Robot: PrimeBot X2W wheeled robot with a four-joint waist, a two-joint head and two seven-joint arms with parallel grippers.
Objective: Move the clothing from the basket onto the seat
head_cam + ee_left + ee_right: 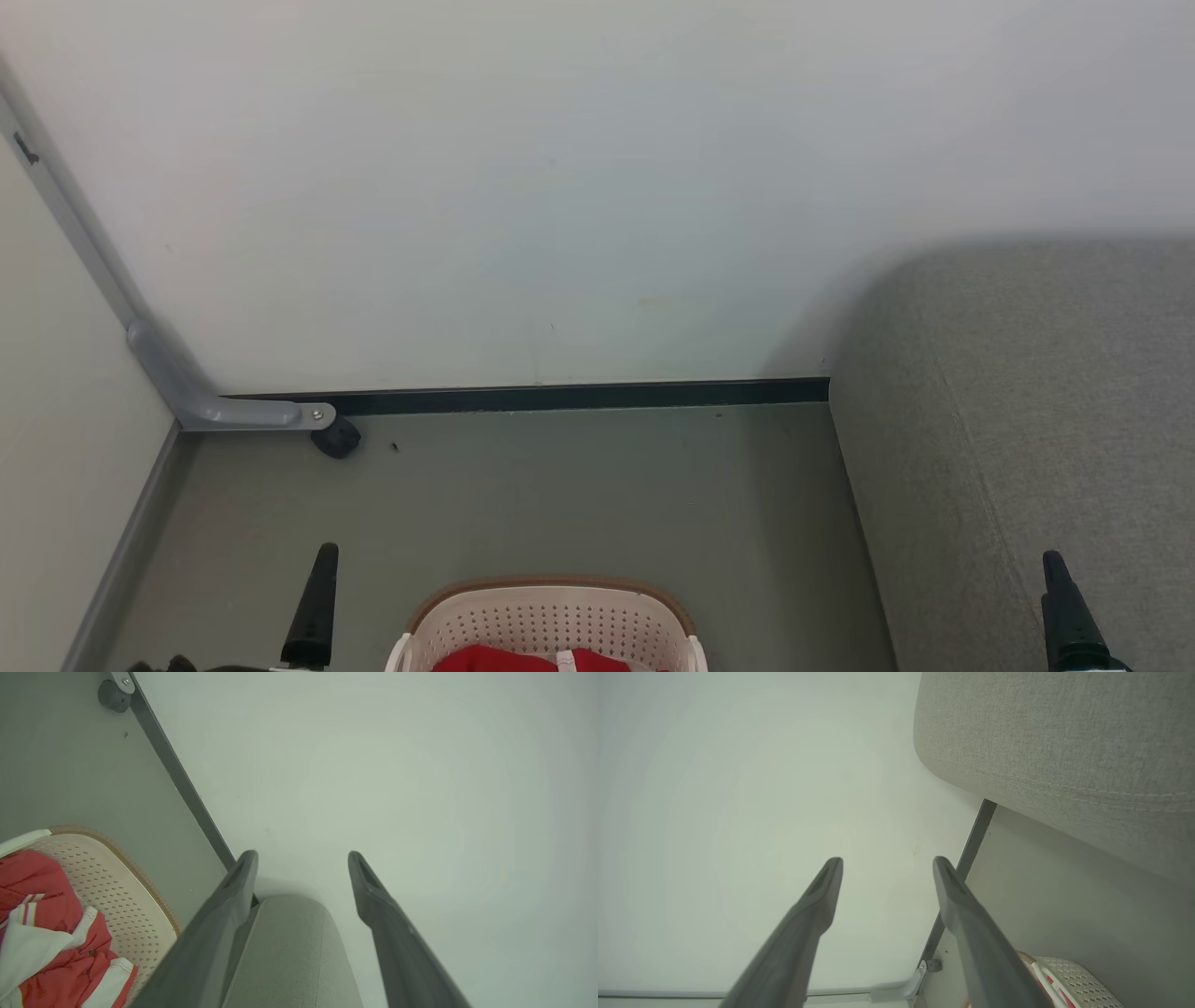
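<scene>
2 grippers empty, fingers apart. Left gripper left of basket; right gripper at right, by seat. Clothing, red-white, heaped inside basket on floor, near centre; seat right of basket, apart.

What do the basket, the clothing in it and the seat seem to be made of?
Basket: looks like moulded plastic, cream and matte, with rows of punched holes; its brown rim looks woven-textured, material unclear.
Clothing: soft fabric, red with white stripes, crumpled in folds; possibly a synthetic sports knit.
Seat: grey woven upholstery, matte, with visible weave and stitched seams.
</scene>
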